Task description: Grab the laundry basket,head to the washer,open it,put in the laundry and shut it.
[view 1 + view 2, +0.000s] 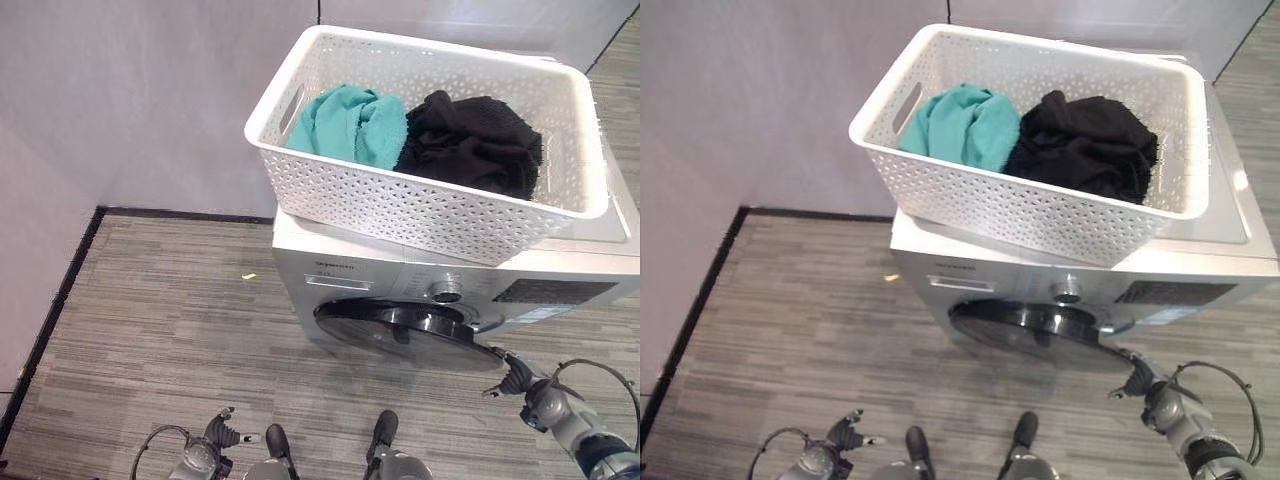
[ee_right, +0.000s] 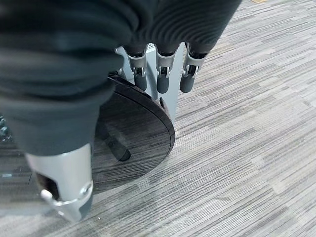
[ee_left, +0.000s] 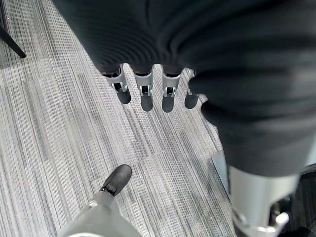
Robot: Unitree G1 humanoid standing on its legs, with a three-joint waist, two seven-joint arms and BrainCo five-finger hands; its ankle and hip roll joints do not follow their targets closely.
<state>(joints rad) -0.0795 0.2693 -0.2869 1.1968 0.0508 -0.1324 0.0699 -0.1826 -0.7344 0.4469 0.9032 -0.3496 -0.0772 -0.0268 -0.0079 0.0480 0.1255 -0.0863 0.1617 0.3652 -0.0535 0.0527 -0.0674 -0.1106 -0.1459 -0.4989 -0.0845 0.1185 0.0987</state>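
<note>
White laundry basket (image 1: 400, 205) atop open washer (image 1: 400, 275)

1. R hand (image 2: 158, 74): fingers (image 2: 162, 79) straight, relaxed, not wrapped round anything; thumb (image 2: 64, 182) set apart from them.
2. Washer door (image 2: 133, 143): dark round glass w/ black rim, just under the fingertips; can't tell if they touch it.
3. Silver washer front (image 2: 170, 101): narrow strip right behind the fingertips.
4. Grey striped carpet floor (image 2: 247, 123): past the fingers, beyond the door rim.
</note>
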